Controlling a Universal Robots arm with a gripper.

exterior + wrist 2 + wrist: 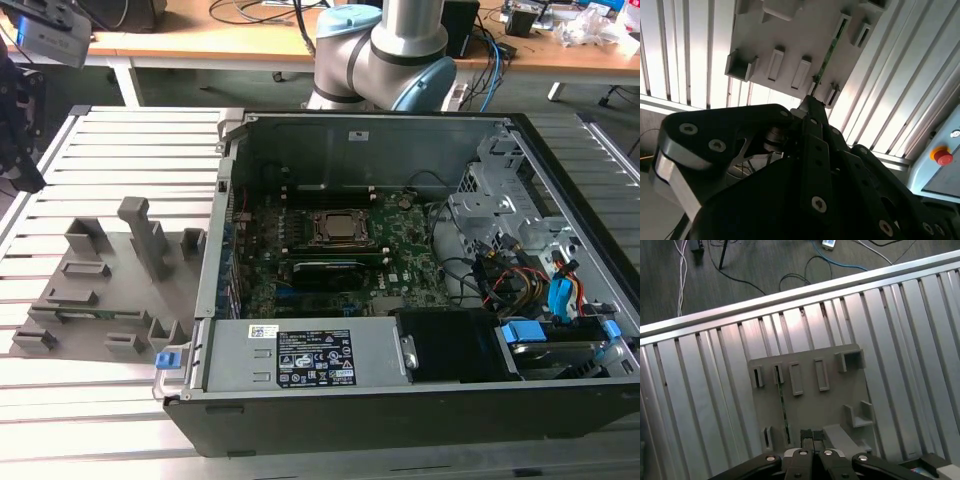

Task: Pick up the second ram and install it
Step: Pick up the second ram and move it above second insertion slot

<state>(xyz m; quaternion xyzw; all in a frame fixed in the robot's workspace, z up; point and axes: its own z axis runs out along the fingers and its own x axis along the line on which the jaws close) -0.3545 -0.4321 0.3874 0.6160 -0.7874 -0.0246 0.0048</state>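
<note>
While the ram point(783, 410) stands in its holder point(835, 405), centre of the first wrist view, the gripper point(812, 435) hovers near, jaws together, empty; this second ram isn't installed yet.

Ram point(829, 52) sits edge-on in both wrist views; we can't make out its chips. Gripper point(811, 435) body runs off the picture's edge there. Exterior view: arm point(385, 40) cut off at the top, holder point(110, 290) slots too small to read.
</note>
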